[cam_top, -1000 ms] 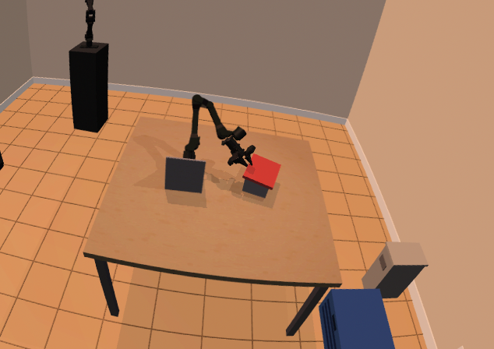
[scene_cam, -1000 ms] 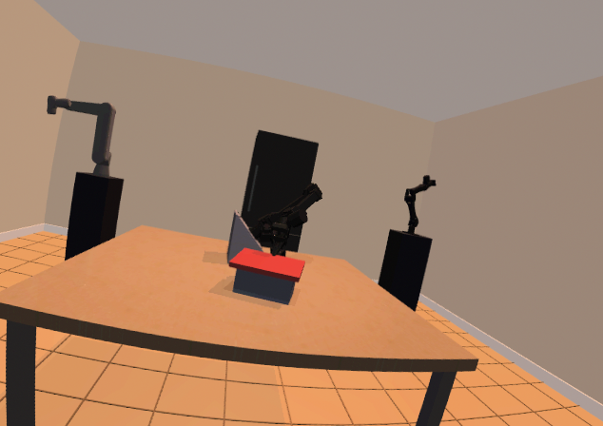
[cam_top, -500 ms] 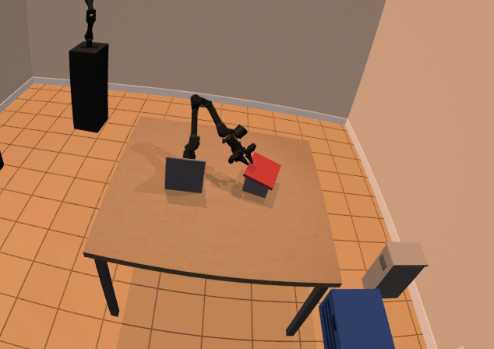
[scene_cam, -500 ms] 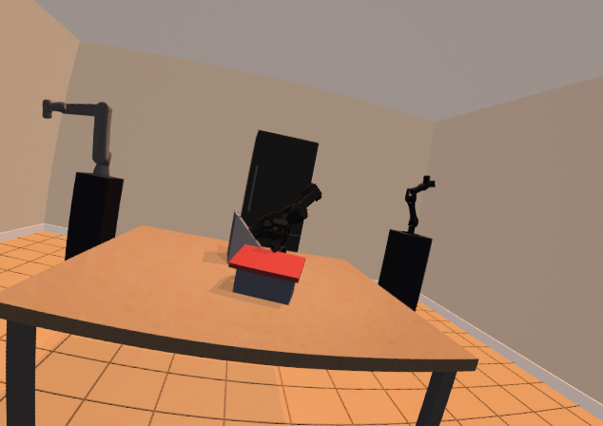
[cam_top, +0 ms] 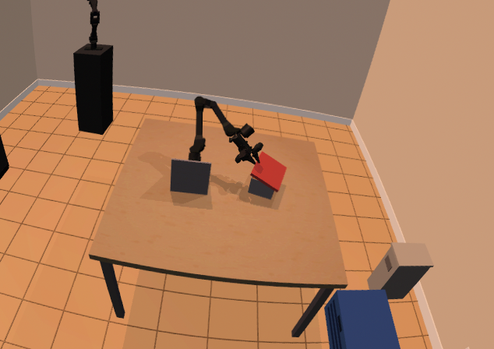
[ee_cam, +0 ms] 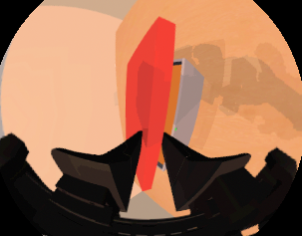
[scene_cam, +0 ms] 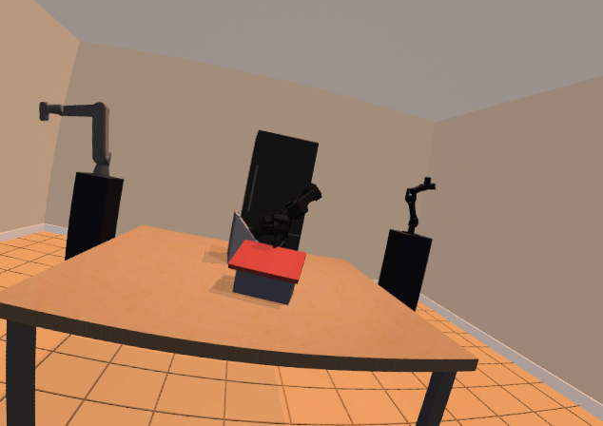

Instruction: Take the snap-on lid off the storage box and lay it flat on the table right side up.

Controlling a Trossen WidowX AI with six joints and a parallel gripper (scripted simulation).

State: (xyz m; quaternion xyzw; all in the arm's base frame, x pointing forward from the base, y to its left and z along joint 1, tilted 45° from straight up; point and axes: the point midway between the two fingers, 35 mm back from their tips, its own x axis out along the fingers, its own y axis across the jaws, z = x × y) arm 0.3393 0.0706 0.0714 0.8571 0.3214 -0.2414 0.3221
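The red lid point(cam_top: 272, 174) point(scene_cam: 270, 261) point(ee_cam: 151, 84) is tilted over the blue-grey storage box point(cam_top: 260, 188) point(scene_cam: 262, 285) point(ee_cam: 190, 94). The lid's edge on the arm's side is raised, and its far side is low at the box; whether it touches there cannot be told. In the wrist view, part of the box's rim and opening shows beside the lid. The box stands upright on the table point(cam_top: 215, 241) point(scene_cam: 145, 284). My gripper point(cam_top: 257, 163) point(scene_cam: 276, 245) point(ee_cam: 152, 133) is shut on the lid at its raised edge, with one finger on each side.
An upright dark grey panel point(cam_top: 190, 177) point(scene_cam: 238, 241) stands on the table in front of the arm's base, left of the box in the top view. Other arms on black pedestals point(cam_top: 94, 89) point(scene_cam: 405, 267) stand off the table.
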